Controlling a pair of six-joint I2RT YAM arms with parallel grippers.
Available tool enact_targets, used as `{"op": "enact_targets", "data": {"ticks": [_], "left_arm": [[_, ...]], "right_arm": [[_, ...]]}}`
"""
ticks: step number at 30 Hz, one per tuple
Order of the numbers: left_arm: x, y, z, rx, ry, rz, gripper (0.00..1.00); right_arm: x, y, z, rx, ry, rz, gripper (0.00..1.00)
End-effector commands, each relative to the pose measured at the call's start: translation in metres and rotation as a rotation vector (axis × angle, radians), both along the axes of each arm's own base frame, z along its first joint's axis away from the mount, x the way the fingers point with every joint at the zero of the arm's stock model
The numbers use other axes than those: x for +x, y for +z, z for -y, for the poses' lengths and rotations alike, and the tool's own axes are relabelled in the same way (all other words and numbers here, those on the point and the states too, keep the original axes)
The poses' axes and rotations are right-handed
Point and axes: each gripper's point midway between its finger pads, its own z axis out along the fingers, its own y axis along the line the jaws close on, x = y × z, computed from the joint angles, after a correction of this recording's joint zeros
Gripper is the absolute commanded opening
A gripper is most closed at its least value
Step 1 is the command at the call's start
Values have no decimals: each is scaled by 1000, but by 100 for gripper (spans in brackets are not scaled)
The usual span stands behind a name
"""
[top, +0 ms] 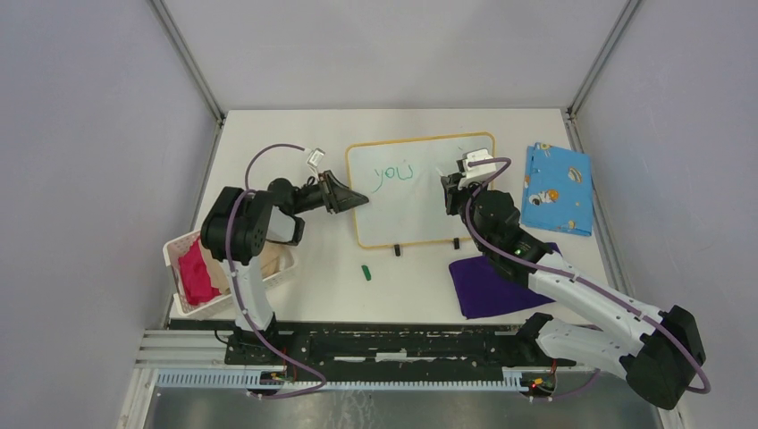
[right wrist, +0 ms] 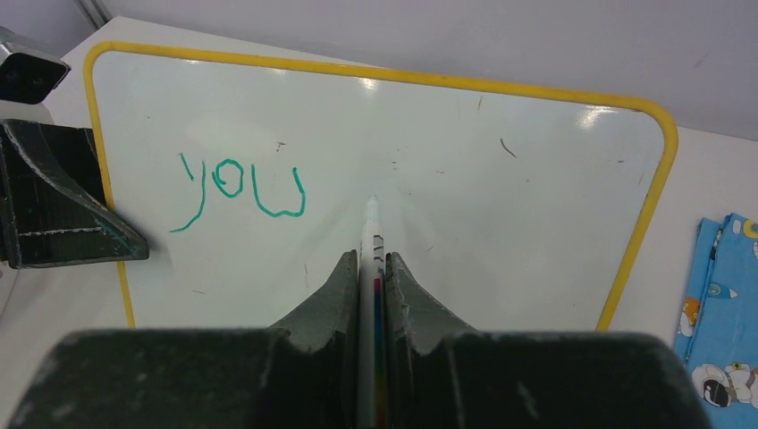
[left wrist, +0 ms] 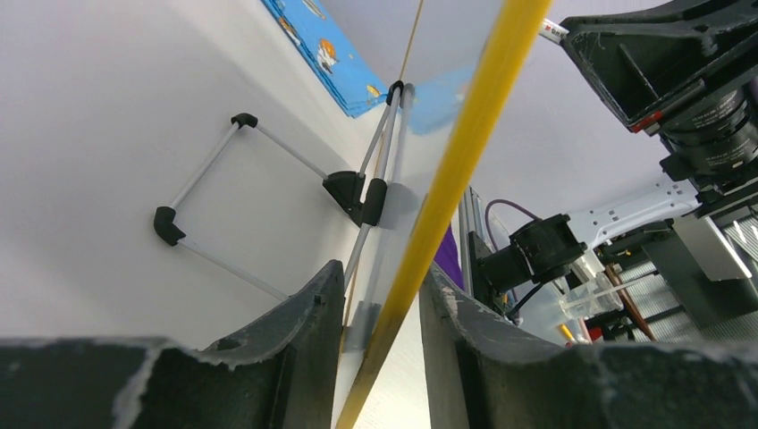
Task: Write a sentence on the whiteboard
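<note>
Whiteboard point(top: 407, 219) stands propped mid-bench point(top: 268, 143), long axis 9-to-3, face toward 6. The green sentence point(top: 394, 174) reads just "you", upper left. Left fingers point(left wrist: 304, 340) loosely straddle its 9 o'clock rim, gap showing. Right fingers point(right wrist: 326, 308) pinch a marker point(right wrist: 370, 232), tip pointing 12 at the board.

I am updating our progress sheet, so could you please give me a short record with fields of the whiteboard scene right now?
board: whiteboard upright on its stand, mid-table
writing: sentence reads only "you", in green, upper left of the board
right arm: right gripper shut on the marker, tip at the board right of the word
left arm: left gripper jaws apart around the board's left rim
loose items: green cap before the board; purple cloth; blue patterned cloth
</note>
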Motion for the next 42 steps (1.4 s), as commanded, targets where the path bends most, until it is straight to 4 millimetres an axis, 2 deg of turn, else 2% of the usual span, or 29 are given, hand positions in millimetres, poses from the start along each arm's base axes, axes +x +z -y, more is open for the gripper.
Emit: {"op": "enact_targets", "data": {"ticks": [1,16,32,38,42], "left_arm": [[-1,45,-3,-59,19,220,41],[-10,34,1,-26,-22,264,5],[-22,16,3,30,-74,320,2],[-22,17,3,43,-69,332,2],[-23,16,4,42,-72,325,2]], "right_arm": [[0,26,0,59,6,59,0],[0,23,-2,59,12,53,0],[0,19,2,46,-6,49,0],[4,15,1,48,-20,45,0],[10,20,-4,57,-18,52,0]]}}
